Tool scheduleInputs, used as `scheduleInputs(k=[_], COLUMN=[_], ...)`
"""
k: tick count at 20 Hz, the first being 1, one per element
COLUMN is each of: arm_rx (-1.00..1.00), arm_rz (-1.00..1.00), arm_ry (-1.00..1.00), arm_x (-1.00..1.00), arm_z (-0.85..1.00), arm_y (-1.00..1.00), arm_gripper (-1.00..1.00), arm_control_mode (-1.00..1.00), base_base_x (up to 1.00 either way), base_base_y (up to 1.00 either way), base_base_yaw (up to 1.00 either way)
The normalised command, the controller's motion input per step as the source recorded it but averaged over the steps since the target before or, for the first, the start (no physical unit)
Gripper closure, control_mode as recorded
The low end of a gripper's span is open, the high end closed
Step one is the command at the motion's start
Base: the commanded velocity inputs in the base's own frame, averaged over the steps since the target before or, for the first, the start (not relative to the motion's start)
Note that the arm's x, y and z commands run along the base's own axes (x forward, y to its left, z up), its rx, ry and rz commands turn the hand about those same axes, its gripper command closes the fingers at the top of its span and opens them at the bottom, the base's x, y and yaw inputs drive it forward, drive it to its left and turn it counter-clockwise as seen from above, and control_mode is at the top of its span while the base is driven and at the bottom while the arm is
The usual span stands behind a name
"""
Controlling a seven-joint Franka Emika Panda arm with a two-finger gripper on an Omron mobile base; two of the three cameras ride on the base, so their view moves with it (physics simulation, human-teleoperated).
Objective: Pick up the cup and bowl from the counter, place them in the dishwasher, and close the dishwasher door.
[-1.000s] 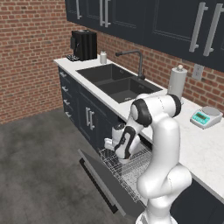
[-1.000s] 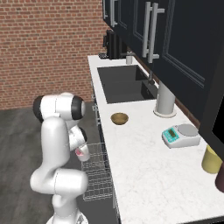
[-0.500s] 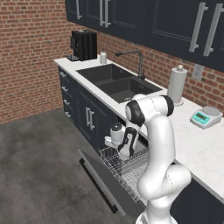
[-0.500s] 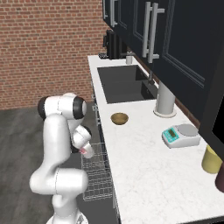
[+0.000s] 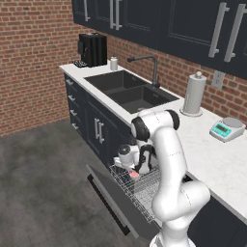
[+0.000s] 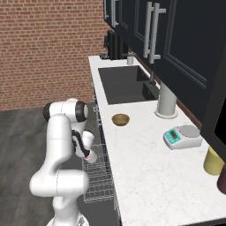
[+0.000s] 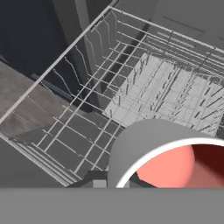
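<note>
The gripper (image 5: pixel 136 170) was low in the middle of the left base view, just over the white wire rack (image 5: pixel 140 190) of the dishwasher (image 5: pixel 120 202). Its jaws were squeezed tight on the cup (image 5: pixel 135 174). In the hand view the cup (image 7: pixel 166 162) sat at the bottom right, very close, with its white wall and pink inside showing. It looked like the jaws pinched the cup by its rim, one side in and one side out, but the tips were mostly hidden.

The cup looked small, light and hard. It had smooth sides and no handle, so it could slip. The rim was the best place to hold it.

The bowl (image 6: pixel 120 119) was in the middle of the right base view, on the surface (image 6: pixel 150 176), near the sink (image 6: pixel 126 84). It was well apart from the arm. It looked like wood, so it should be light and stiff and not break easily. It was wide and shallow, so the jaws should take it by its edge, not across it.

The dishwasher door (image 5: pixel 116 205) lay open and flat at the bottom of the left base view, under the rack. It looked big and stiff. A push under its far edge should lift it shut.
</note>
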Motion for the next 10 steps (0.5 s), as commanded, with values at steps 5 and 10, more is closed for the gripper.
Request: scheduleInputs(k=[5, 10], arm_rx=[0.03, 0.0], arm_rz=[0.0, 0.0], arm_ry=[0.0, 0.0], arm_x=[0.09, 0.07], arm_z=[-0.52, -0.53], arm_y=[-0.05, 0.0], arm_gripper=[1.0, 1.0], arm_control_mode=[-1.0, -1.0], base_base_x=[0.0, 0.0], base_base_y=[0.0, 0.0], base_base_yaw=[0.0, 0.0])
